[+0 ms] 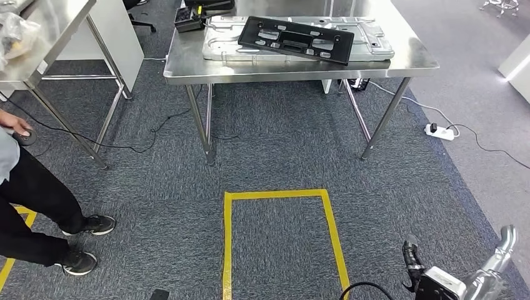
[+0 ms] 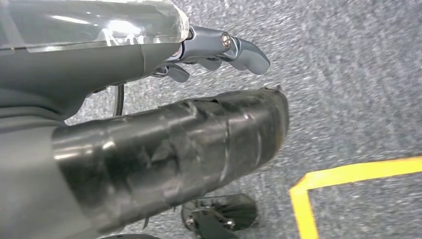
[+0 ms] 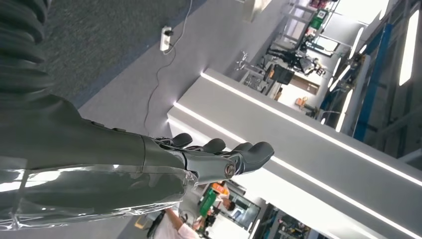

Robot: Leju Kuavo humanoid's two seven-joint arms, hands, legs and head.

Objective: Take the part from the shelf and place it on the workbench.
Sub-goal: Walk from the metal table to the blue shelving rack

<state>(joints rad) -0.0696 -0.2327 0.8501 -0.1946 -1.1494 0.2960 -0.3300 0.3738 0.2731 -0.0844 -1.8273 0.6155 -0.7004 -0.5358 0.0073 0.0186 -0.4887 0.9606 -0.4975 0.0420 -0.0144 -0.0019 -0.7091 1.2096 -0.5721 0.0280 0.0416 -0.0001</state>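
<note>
- Black part [image 1: 296, 40] lay flat on top of a grey metal panel [image 1: 369, 39] on the steel workbench [image 1: 187, 65], at 12 o'clock in the head view, tilted a bit so its right end dipped toward the bench's front edge.
- A black box [image 1: 189, 19] sat at the bench's back left corner, about 11 o'clock, close to the panel.
- Right hand [image 1: 412, 257] hung low at 5 o'clock in the head view, over the carpet, well apart from the bench; its fingers silver.
- Right wrist view: right hand's fingers [image 3: 256, 152] stretched out almost straight, bunched side by side, nothing in them.
- Left hand [image 2: 199, 55] in the left wrist view: fingers [image 2: 249, 54] extended, thumb [image 2: 189, 144] wrapped in dark tape, apart from them; nothing held, carpet behind.
- Yellow tape outline [image 1: 278, 195] on the carpet at 6 o'clock, in front of the bench; a corner of it was in the left wrist view too.
- Second steel table [image 1: 56, 37] at 10 o'clock, a clear bag [image 1: 15, 34] on it.
- Person in black trousers and black shoes [image 1: 87, 244] stood at 8 o'clock; one hand [image 1: 12, 122] on a dark round object.
- White power strip [image 1: 439, 130] on the floor at 3 o'clock, right of the bench.
</note>
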